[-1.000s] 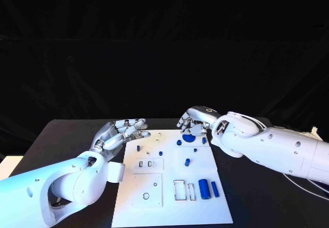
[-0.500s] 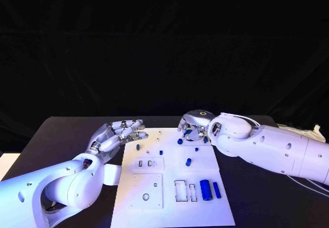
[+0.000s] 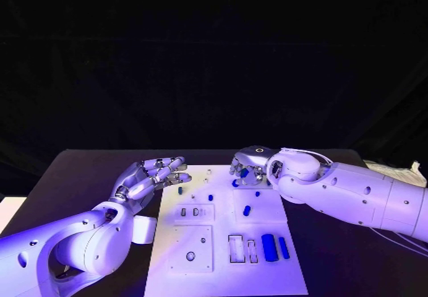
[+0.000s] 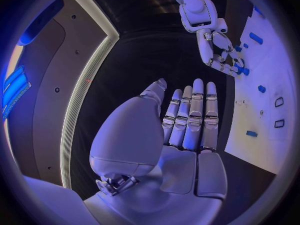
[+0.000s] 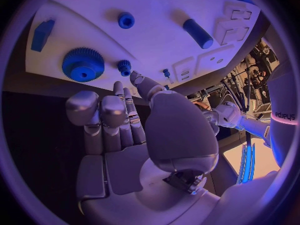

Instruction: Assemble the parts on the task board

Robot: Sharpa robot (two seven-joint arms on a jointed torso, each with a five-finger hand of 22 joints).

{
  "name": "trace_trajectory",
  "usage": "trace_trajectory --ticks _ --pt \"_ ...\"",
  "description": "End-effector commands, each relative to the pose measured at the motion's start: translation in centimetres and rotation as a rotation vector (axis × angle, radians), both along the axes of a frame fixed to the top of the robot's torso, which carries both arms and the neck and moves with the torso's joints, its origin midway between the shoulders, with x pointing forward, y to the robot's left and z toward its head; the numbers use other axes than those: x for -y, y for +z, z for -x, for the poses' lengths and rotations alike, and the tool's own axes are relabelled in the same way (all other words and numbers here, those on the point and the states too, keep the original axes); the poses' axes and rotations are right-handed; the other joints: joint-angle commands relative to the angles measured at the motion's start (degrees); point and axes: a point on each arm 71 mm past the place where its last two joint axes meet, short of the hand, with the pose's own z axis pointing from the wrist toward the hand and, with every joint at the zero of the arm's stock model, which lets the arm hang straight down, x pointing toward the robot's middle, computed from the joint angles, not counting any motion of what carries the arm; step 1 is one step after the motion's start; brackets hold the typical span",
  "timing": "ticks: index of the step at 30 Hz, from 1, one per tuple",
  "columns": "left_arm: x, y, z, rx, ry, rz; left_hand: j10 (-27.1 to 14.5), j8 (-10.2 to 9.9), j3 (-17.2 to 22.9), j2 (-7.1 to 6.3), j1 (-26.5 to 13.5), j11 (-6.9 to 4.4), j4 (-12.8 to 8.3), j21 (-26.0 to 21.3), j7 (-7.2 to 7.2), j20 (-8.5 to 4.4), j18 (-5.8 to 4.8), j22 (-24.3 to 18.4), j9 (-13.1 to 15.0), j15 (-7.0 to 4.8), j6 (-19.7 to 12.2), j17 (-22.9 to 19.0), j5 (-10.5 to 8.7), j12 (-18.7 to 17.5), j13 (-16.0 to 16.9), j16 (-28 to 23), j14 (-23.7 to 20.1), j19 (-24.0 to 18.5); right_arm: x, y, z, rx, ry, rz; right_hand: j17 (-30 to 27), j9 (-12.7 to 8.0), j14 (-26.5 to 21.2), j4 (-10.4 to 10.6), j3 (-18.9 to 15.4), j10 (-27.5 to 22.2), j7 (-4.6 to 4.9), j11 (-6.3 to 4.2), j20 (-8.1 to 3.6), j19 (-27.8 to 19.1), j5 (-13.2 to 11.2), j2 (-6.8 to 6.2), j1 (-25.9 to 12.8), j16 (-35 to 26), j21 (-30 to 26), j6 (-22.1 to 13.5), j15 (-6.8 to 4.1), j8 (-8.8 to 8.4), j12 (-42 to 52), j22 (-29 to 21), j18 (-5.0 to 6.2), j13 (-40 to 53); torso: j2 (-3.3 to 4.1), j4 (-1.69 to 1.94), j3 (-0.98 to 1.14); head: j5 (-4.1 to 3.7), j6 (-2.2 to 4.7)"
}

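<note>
My left hand point(image 3: 149, 175) sits at the left edge of the white rectangular task board point(image 3: 214, 272), near its far corner, palm turned inward, fingers spread and extended, nothing in it; the left wrist view shows the same hand point(image 4: 187, 120) flat and empty over the black table point(image 3: 80, 179).

On the board, left to right: a small blue peg point(image 3: 179, 190) and another short blue peg point(image 3: 210, 198) near the far left part, then a blue upright peg point(image 3: 246, 211) mid-board. Near edge holds two rectangular slots and, right of them, a fat blue cylinder point(image 3: 268, 239) lying beside a thinner blue rod point(image 3: 284, 247).

My right hand point(image 3: 250, 167) is over the board's far right corner, fingers curled downward beside the big blue toothed gear point(image 5: 83, 65). In the head view the fingers hide most of it, but they do not grip it. The right wrist view shows the gear lying flat on the board beyond the fingertips point(image 5: 119, 87), with a small blue gear point(image 5: 124, 65) just beside it, a blue round knob point(image 5: 126, 20) farther on, and a blue block point(image 5: 42, 34) at the board's corner.
</note>
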Motion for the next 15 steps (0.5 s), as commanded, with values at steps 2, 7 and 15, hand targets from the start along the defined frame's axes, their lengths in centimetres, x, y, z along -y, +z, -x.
trace_trajectory --ticks 2,7,15 --pt "0.22 0.18 0.11 0.002 -0.022 0.015 0.00 -0.31 0.01 -0.38 -0.19 0.44 -0.33 -0.32 0.48 0.31 0.72 -0.12 -0.08 0.27 -0.01 0.07 -0.21 -0.43 -0.09 -0.37 -0.10 0.11 -0.12 -0.35 0.04 -0.020 0.013 0.041 1.48 0.10 2.07 0.64 0.30 -0.23 -0.15 -0.02 0.27 0.17 -0.22 -0.45 0.52 1.40 1.24 -0.23 0.24 -0.14 -0.15 1.51 -0.91 -0.01 0.32 0.27 -0.03 -0.27 -0.16" --pt "0.20 0.17 0.10 0.001 -0.022 0.015 0.00 -0.31 0.01 -0.38 -0.19 0.44 -0.33 -0.32 0.48 0.31 0.72 -0.12 -0.08 0.27 -0.01 0.07 -0.21 -0.43 -0.09 -0.37 -0.10 0.11 0.06 -0.51 -0.08 -0.026 0.008 0.052 2.44 0.12 2.08 0.92 0.68 -0.14 -0.14 -0.02 0.30 0.22 -0.19 -0.37 0.79 2.41 2.16 -0.13 0.24 -0.13 -0.15 2.58 -1.03 -0.01 0.45 0.28 -0.04 -0.28 -0.12" --pt "0.18 0.16 0.11 -0.001 -0.024 0.015 -0.02 -0.37 0.01 -0.39 -0.21 0.46 -0.35 -0.36 0.50 0.33 0.72 -0.15 -0.08 0.29 -0.04 0.07 -0.22 -0.49 -0.09 -0.43 -0.11 0.11 0.26 -0.69 -0.23 -0.032 0.001 0.067 3.86 0.18 2.11 1.29 1.24 0.16 -0.15 -0.08 0.31 0.37 -0.26 -0.23 1.11 3.80 3.46 0.18 0.24 -0.07 -0.12 4.18 -1.22 0.00 0.54 0.41 -0.06 -0.39 -0.08"
